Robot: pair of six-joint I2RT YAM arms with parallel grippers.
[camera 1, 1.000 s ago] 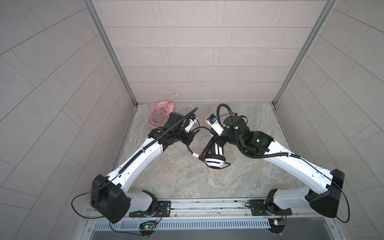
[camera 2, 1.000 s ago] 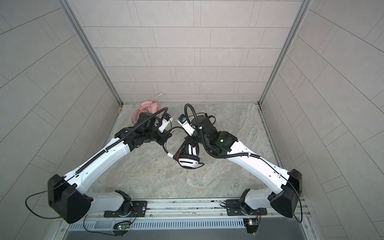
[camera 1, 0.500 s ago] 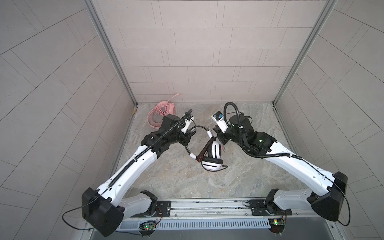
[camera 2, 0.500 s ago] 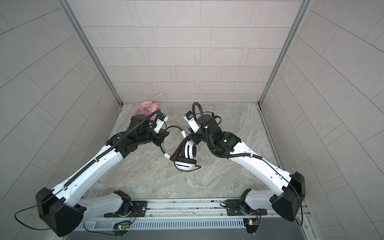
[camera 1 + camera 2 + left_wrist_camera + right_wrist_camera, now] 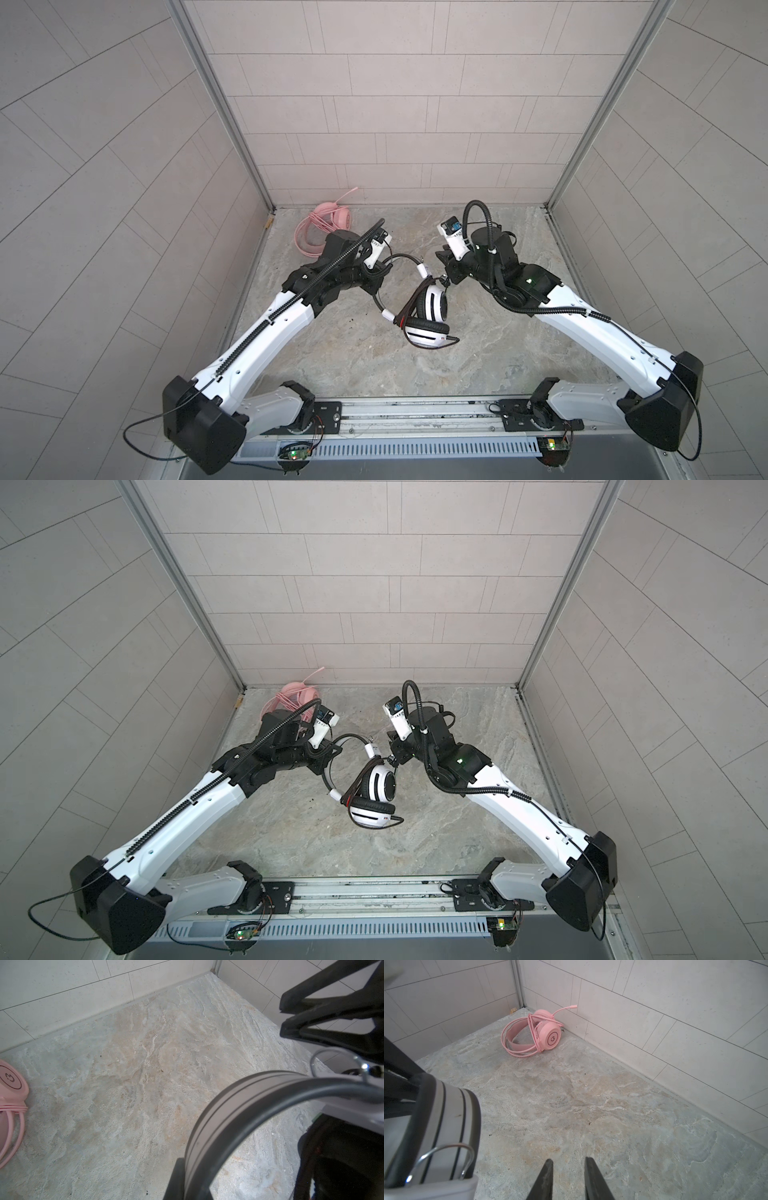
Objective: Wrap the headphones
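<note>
- While the left fingers [image 5: 176, 1178] clamp the headband [image 5: 228, 1105] of the white-and-black headphones [image 5: 430, 309], that headset sits near the middle of the desk [image 5: 498, 353], between the two arms in both top views.
- These fingers are closed tight on the band. In the left wrist view the band curves blurred and close across the lens.
- The upper earcup [image 5: 434, 301] stands on edge. The lower earcup [image 5: 428, 332] lies flatter, white face up — whether it touches the desk I cannot tell.
- A dark cable [image 5: 411, 305] runs in several strands across the gap, from the upper earcup down to the low end of the band.
- The right fingers [image 5: 547, 1178] are parted by a narrow gap with nothing between them. Their tips are just beside the band's end at the upper earcup, and whether they touch it I cannot tell.
- The left wrist view shows the same two black fingers from the side, slightly apart.
- The pink headphones [image 5: 548, 1032] lie in the far left corner of the desk, against the back wall [image 5: 654, 1022].
- Their thin pink cable [image 5: 517, 1051] is looped around the band and cups, and the microphone boom [image 5: 563, 1009] points up along the wall — well apart from both pairs of fingers.
</note>
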